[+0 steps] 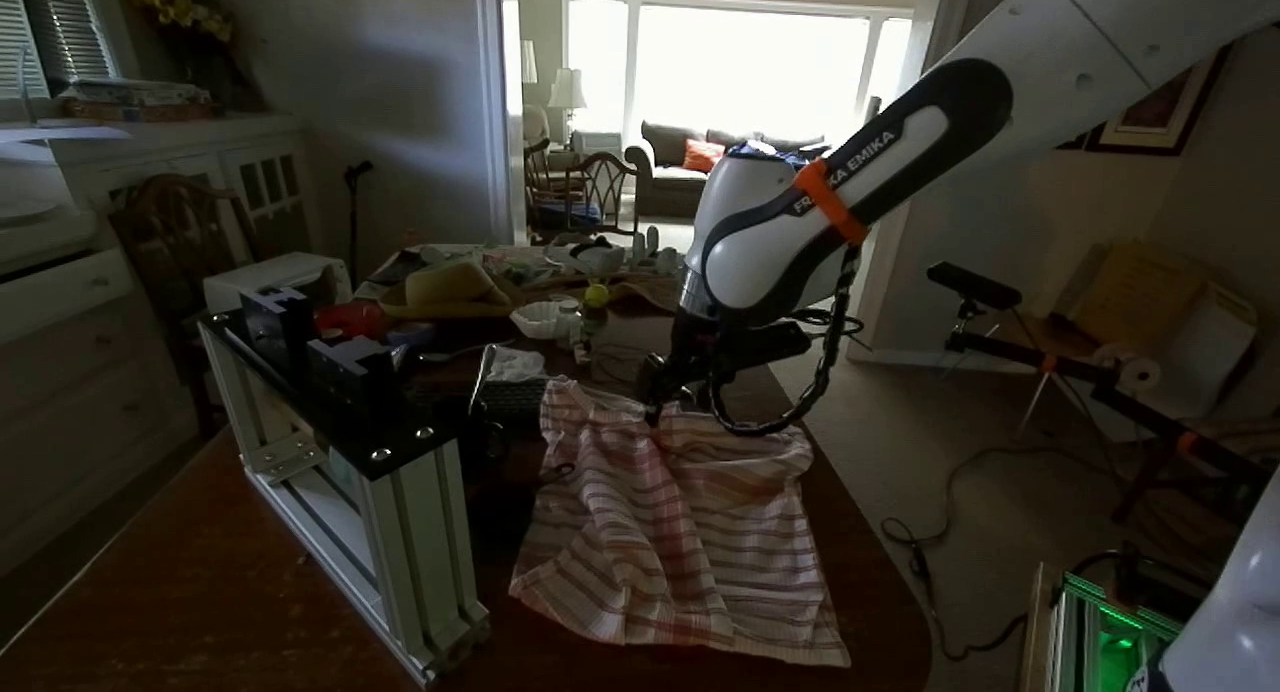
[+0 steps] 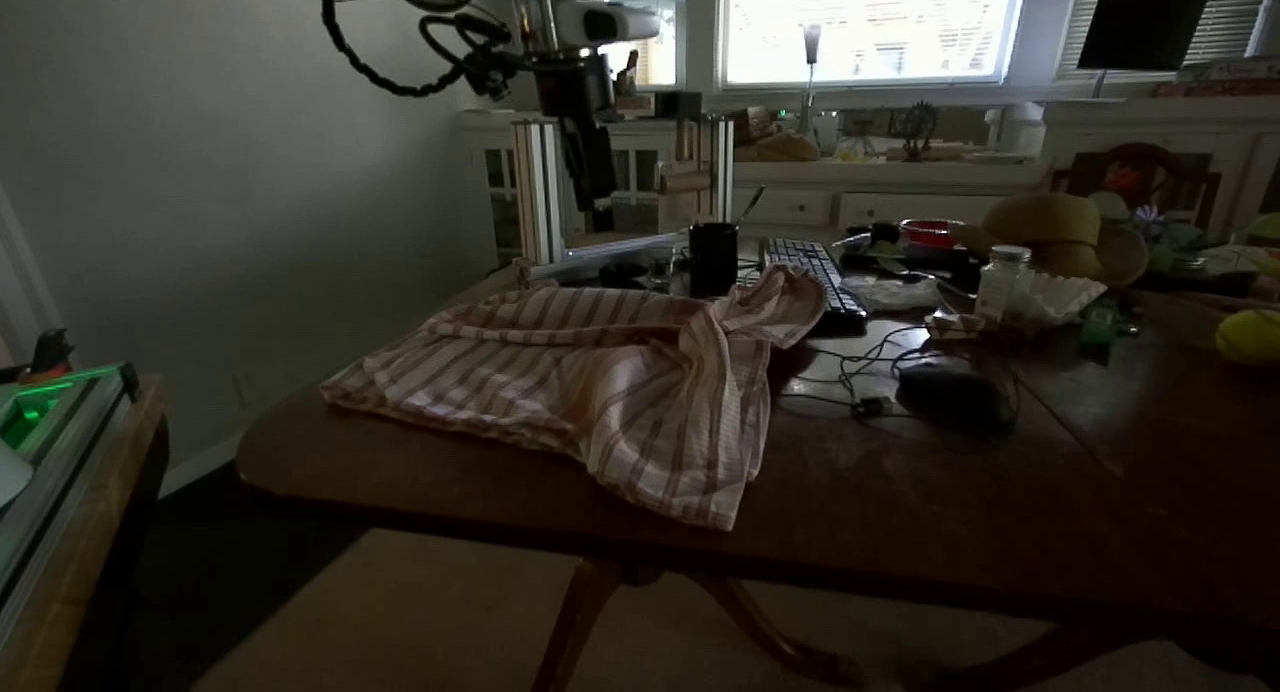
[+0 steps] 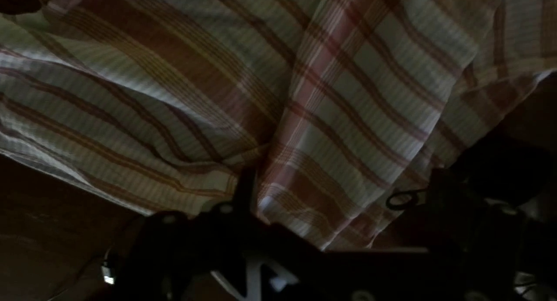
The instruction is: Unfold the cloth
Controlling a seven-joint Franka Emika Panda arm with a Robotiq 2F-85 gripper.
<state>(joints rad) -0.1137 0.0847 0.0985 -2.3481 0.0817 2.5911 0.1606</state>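
The cloth (image 1: 690, 532), whitish with reddish stripes, lies spread on the table with several long folds. In an exterior view its surface (image 2: 520, 372) is rumpled, and one end is bunched up against the keyboard. Above the cloth hangs my gripper (image 2: 600, 217), pointing down, with a visible gap to the fabric. In another exterior view the gripper (image 1: 665, 400) overlaps the cloth's far part. The wrist view shows the jaws set wide apart, the left finger (image 3: 246, 188) dark against the stripes and the right one hard to make out. Nothing is held between them.
An aluminium frame with a black top (image 1: 410, 452) stands beside the cloth. A black mug (image 2: 713, 259), a keyboard (image 2: 822, 282) and a mouse (image 2: 950, 394) with cables sit close by. Farther along are a glass jar (image 2: 1002, 282) and a hat (image 2: 1050, 222). The table edge (image 2: 500, 507) runs near the cloth.
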